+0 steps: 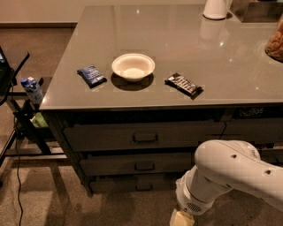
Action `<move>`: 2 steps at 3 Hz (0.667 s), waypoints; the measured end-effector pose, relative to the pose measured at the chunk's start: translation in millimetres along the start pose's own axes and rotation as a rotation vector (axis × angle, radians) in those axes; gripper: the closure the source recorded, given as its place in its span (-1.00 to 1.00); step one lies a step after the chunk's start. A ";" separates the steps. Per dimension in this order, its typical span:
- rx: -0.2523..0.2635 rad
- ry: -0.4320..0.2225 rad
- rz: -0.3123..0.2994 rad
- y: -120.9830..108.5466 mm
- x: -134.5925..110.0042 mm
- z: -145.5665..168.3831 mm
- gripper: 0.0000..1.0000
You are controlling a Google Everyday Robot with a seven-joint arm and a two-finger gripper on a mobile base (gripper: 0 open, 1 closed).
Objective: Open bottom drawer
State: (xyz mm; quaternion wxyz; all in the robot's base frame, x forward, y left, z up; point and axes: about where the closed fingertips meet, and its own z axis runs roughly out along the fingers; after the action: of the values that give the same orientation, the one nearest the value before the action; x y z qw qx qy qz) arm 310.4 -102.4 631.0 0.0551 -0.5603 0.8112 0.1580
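The bottom drawer (116,185) is the lowest, slimmest dark-grey front under the counter. It sits flush with the fronts above, and its small dark handle (143,187) is at its centre. Two taller drawer fronts (110,137) (110,166) sit above it. My white arm (221,174) comes in from the lower right. My gripper (181,218), cream-coloured, is at the frame's bottom edge, low by the floor, to the right of and in front of the bottom drawer's handle, apart from it. Most of it is cut off by the frame.
On the grey counter (177,39) lie a white bowl (132,66), a blue packet (91,75) and a dark snack bar (183,84). A white jug (216,8) stands at the back. A black stand with a bottle (32,88) is at the left, and a cable (17,176) runs down from it to the carpet.
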 end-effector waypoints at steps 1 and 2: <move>0.000 0.000 0.000 0.0 0.0 0.2 -1.00; -0.046 -0.025 0.030 6.4 7.3 30.7 -1.00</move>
State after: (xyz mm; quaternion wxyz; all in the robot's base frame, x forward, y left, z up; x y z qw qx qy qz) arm 299.1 -97.1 601.3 0.0500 -0.5471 0.8150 0.1842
